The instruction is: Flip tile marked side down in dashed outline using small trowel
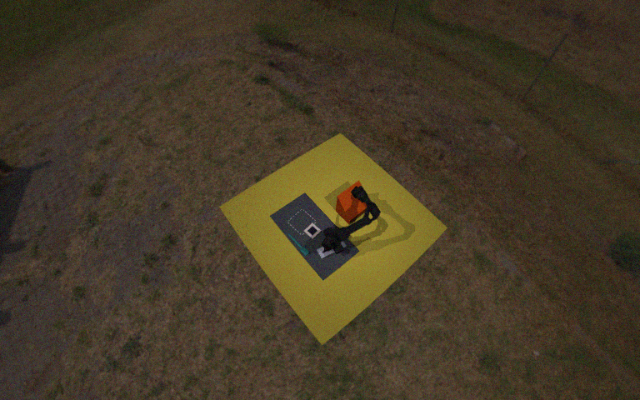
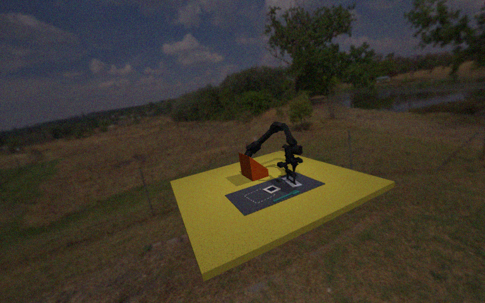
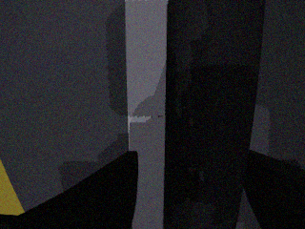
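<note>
The tile (image 1: 312, 230) (image 2: 271, 189) lies flat on the dark mat (image 1: 324, 272) (image 2: 246, 209), dark square with pale border facing up. It sits beside the dashed outline (image 1: 288, 222) (image 2: 257, 202), close to its edge. My gripper (image 1: 332, 246) (image 2: 291, 179) (image 3: 189, 160) points down, low over the mat's other end. Its fingers stand partly open around the trowel's thick dark handle (image 3: 214, 110). A gap shows between the left finger and the handle; the right finger is close to it, contact unclear. A pale flat piece (image 1: 323, 252) (image 2: 295, 184) (image 3: 145, 57) lies under the handle; whether it is the blade is unclear.
A thin teal strip (image 1: 297, 244) (image 2: 286, 196) lies along the mat's long edge, near the tile. An orange wedge-shaped block (image 1: 350, 202) (image 2: 252, 168) stands on the yellow table (image 1: 325, 311) (image 2: 221, 250) near the arm's base.
</note>
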Controlling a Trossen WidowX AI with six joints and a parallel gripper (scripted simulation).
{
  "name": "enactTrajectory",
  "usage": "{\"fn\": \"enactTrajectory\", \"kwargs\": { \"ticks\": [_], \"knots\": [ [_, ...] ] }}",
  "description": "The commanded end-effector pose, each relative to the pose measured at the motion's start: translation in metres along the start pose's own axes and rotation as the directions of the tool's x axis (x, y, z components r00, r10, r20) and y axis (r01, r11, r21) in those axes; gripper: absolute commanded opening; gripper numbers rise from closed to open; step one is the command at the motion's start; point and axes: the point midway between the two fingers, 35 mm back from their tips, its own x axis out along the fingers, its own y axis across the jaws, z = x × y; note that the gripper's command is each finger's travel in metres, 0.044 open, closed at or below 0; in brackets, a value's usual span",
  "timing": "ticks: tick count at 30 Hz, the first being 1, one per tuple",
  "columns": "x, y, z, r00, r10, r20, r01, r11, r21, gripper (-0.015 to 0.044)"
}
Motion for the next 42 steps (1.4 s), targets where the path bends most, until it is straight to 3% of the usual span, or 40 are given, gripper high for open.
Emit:
{"fn": "enactTrajectory", "kwargs": {
  "ticks": [1,9,17,29,42],
  "knots": [
    [0.0023,-0.0025,0.0003,1.0,-0.006,-0.003,0.006,1.0,0.009,0.0183],
    [0.0023,-0.0025,0.0003,1.0,-0.006,-0.003,0.006,1.0,0.009,0.013],
    [0.0023,-0.0025,0.0003,1.0,-0.006,-0.003,0.006,1.0,0.029,0.013],
    [0.0022,-0.0025,0.0003,1.0,-0.006,-0.003,0.007,0.927,0.375,0.013],
    [0.0022,-0.0025,0.0003,1.0,-0.006,-0.003,0.006,0.715,0.699,0.013]
  ]
}}
